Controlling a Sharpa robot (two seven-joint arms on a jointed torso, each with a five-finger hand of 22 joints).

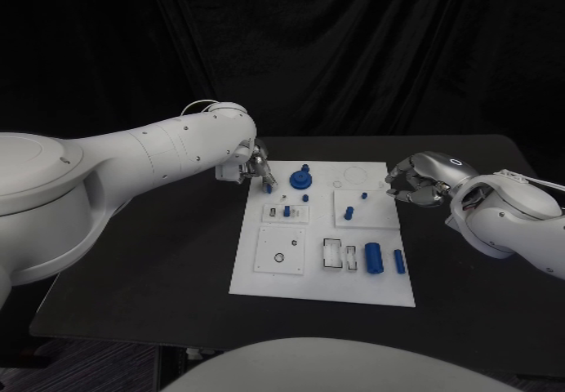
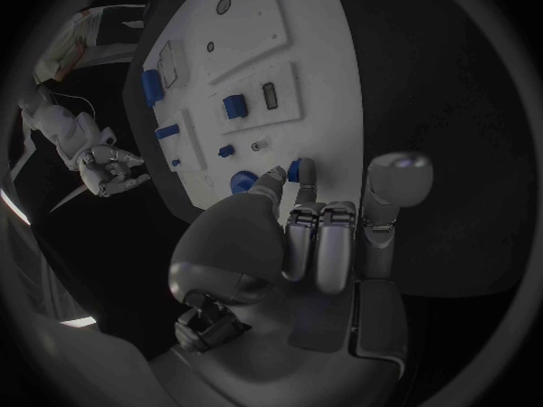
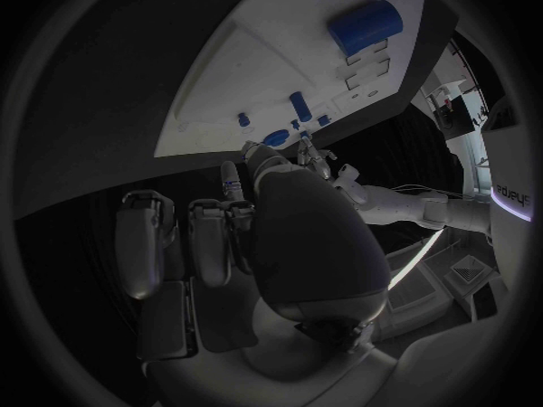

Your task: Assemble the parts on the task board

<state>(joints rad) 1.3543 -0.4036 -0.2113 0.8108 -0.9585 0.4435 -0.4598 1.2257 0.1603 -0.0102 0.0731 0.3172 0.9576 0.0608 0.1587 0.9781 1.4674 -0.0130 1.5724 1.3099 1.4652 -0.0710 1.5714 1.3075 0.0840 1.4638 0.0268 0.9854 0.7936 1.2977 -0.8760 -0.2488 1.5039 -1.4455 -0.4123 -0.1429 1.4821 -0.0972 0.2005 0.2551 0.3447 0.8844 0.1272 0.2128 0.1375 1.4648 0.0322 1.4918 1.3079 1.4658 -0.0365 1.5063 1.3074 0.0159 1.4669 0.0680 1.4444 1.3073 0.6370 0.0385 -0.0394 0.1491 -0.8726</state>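
The white task board (image 1: 389, 286) lies mid-table with several blue parts on it. My left hand (image 1: 247, 169) hovers over the board's far left corner and pinches a small blue peg (image 1: 267, 184) between thumb and finger; the pinch on this peg (image 2: 297, 170) is plain in the left wrist view, just above the board (image 2: 243, 27). A round blue knob (image 1: 300, 175) stands right beside it. My right hand (image 1: 412, 184) hangs at the board's right edge with fingers curled in and nothing in them. From its wrist, the right hand (image 3: 294, 235) sits off the board (image 3: 261, 72).
Blue pegs (image 1: 349, 214) stand on the board's square sub-plates. A thick blue cylinder (image 1: 373, 256) and a thin one (image 1: 399, 261) lie at the near right. A sub-plate with a round hole (image 1: 280, 249) is near left. Black table surrounds the board.
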